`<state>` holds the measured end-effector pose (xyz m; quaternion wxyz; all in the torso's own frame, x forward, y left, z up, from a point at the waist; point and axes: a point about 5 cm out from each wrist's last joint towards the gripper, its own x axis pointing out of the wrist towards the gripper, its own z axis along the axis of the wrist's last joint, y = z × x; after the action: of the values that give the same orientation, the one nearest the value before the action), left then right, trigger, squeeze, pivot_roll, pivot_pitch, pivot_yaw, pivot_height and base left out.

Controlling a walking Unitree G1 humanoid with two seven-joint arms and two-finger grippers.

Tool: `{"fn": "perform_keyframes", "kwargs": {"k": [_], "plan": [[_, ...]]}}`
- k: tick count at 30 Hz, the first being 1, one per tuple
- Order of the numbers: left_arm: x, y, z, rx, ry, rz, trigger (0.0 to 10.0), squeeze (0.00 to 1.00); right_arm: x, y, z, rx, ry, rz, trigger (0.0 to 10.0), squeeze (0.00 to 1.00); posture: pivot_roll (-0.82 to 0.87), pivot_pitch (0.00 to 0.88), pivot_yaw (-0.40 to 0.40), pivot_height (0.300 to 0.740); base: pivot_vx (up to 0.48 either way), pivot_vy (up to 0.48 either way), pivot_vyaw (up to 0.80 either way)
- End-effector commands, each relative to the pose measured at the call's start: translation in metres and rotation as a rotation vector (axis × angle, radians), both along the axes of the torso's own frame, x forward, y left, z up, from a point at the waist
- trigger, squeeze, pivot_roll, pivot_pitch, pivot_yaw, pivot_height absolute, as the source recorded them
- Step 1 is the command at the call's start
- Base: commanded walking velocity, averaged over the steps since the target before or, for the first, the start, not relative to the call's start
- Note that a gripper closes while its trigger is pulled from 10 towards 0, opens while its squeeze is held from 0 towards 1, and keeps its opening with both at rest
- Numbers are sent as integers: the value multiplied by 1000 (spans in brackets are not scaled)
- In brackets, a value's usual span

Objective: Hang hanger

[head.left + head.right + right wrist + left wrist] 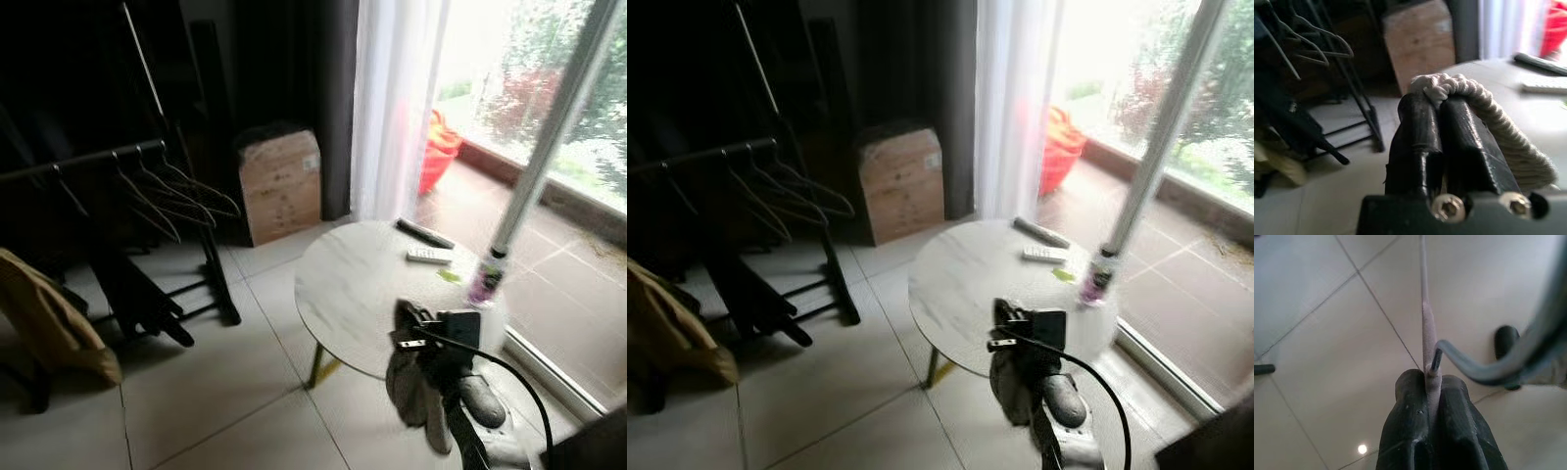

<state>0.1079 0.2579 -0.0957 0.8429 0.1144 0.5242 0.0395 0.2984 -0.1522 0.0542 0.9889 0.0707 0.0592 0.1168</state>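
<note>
My left gripper (pixel 1430 379) is shut on the thin pale wire of a hanger (pixel 1426 318). A grey curved hook (pixel 1488 372) bends off just past the fingertips, above tiled floor. My right gripper (pixel 1440 105) is shut on a cream knitted cloth (pixel 1498 137) that folds over its fingertips. My right arm (pixel 441 343) hangs low in front of the round table. A black clothes rack (pixel 211 264) stands at the left, and its rail (pixel 78 162) carries several empty wire hangers (pixel 162 191).
The round pale table (pixel 343 294) holds two remotes (pixel 429 255) and a small bottle (pixel 485 279). A cardboard box (pixel 280 184) stands by the curtain, with a red basket (pixel 438 147) outside to its right. A tan garment (pixel 49 323) lies at the left, and a glass window is at the right.
</note>
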Motion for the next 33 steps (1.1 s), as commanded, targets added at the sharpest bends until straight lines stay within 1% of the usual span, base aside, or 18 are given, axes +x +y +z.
{"fn": "perform_keyframes", "kwargs": {"k": [1, 6, 8, 10, 11, 12, 13, 16, 18, 22, 26, 27, 28, 30, 31, 33], "plan": [[6, -3, 1, -3, -14, -11, 10000, 0, -2, -11, 0, -8, 4, -18, 10000, 0, -30, 0, 39, 740, 375, 0, 0], [6, -4, 1, -7, -14, -13, 10000, 0, -1, -10, 1, -14, 2, -21, 10000, 0, -29, 0, 39, 740, 379, 0, 0], [7, -4, 1, -8, -15, -13, 10000, 0, 2, -13, 5, -25, -16, -53, 10000, 0, -27, 0, 38, 740, 379, 0, 0], [7, -4, 1, -9, -15, -12, 10000, 0, 6, -20, 11, -36, -42, -109, 10000, 0, -27, 0, 39, 740, 382, 0, 0], [7, -4, 1, -10, -16, -12, 10000, 0, 12, -29, 19, -39, -74, -185, 10000, 0, -26, 0, 39, 740, 375, 0, 0], [7, -4, 1, -10, -16, -12, 10000, 0, 12, -29, 19, -39, -74, -185, 10000, 0, -26, 0, 39, 740, 375, 0, 0], [7, -4, 1, -10, -16, -12, 10000, 0, 15, -37, 25, -34, -99, -239, 10000, 0, -26, 0, 39, 740, 379, 0, 0], [7, -5, 1, -12, -16, -12, 10000, 0, 21, -46, 34, -29, -131, -286, 10000, 0, -25, 0, 37, 740, 379, 0, 0], [8, -6, 0, -13, -16, -12, 10000, 0, 22, -47, 35, -29, -134, -285, 10000, 0, -24, 0, 37, 740, 379, 0, 0], [8, -7, 0, -14, -15, -13, 10000, 0, 23, -43, 32, -39, -116, -246, 10000, 0, -20, 0, 37, 740, 379, 0, 0], [7, -8, -1, -19, 0, -14, 10000, 0, 23, -34, 23, -36, -65, -175, 10000, 0, -21, 0, 37, 740, 322, 0, 0], [6, -9, -1, -25, 8, -21, 10000, 0, 22, -31, 19, -27, -36, -146, 10000, 0, -20, 0, 36, 740, 0, 0, 0], [5, -10, -2, -34, 19, -33, 10000, 0, 19, -27, 7, -52, 39, -105, 10000, 0, -21, 0, 35, 740, 0, 0, 0], [4, -11, -3, -37, 23, -38, 10000, 0, 17, -27, -2, -99, 95, -87, 10000, 0, -20, 0, 35, 740, 0, 0, 0], [4, -12, -3, -42, 24, -37, 10000, 0, 10, -23, -18, -119, 188, -24, 10000, 0, -19, 0, 34, 740, 0, 0, 0], [3, -13, -3, -44, 27, -37, 10000, 0, 2, -22, -34, -139, 292, 12, 10000, 0, -11, 0, 34, 740, 0, 0, 0]]}}
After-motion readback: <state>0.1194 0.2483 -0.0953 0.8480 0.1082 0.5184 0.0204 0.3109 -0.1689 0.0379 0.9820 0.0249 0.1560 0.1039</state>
